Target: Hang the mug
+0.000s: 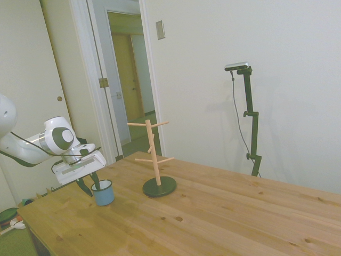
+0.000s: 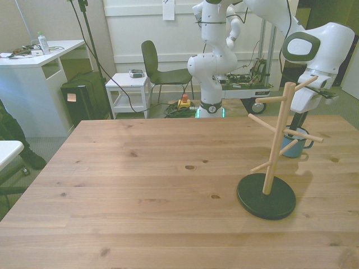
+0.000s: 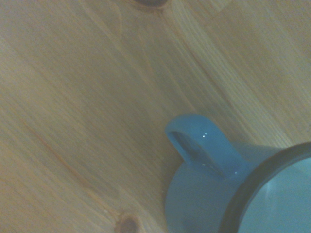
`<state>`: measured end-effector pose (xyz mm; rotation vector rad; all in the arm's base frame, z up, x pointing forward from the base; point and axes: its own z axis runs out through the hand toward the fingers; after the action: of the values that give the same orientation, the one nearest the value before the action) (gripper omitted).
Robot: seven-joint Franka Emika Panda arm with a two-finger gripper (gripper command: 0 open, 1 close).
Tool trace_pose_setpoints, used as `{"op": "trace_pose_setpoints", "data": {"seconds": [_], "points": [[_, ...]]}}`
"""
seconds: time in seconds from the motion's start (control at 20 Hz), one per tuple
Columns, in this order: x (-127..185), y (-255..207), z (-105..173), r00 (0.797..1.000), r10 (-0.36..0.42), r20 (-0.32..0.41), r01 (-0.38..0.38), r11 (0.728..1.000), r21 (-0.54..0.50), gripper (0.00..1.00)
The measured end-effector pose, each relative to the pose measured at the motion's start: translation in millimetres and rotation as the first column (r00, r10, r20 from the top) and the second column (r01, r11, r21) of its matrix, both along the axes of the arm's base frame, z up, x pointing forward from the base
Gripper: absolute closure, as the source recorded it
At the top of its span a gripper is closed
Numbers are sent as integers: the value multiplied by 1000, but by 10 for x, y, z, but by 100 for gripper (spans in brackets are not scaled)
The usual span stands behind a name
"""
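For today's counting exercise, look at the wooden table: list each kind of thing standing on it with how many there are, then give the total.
Mug: 1 (light blue, upright on the table)
Wooden peg stand: 1 (dark round base)
Total: 2

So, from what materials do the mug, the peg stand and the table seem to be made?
The mug looks like glossy light-blue enamel, perhaps over metal: small highlights glint on the handle and the rim is thin and dark. Ceramic cannot be excluded. The peg stand has a pale, matte post and pegs, apparently bare wood, on a dark round base of unclear material. The table is wood with visible grain and knots.
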<state>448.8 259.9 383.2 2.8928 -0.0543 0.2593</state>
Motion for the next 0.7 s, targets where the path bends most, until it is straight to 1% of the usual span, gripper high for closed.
{"op": "trace_pose_setpoints", "data": {"seconds": [0.5, 0.6, 0.7], "points": [[17, -48, 38, 1000, -8, 9, 8, 1000, 3, 100], [37, -64, 49, 999, -20, 27, 20, 1000, 21, 100], [76, -89, 79, 997, -57, 60, 54, 997, 54, 100]]}}
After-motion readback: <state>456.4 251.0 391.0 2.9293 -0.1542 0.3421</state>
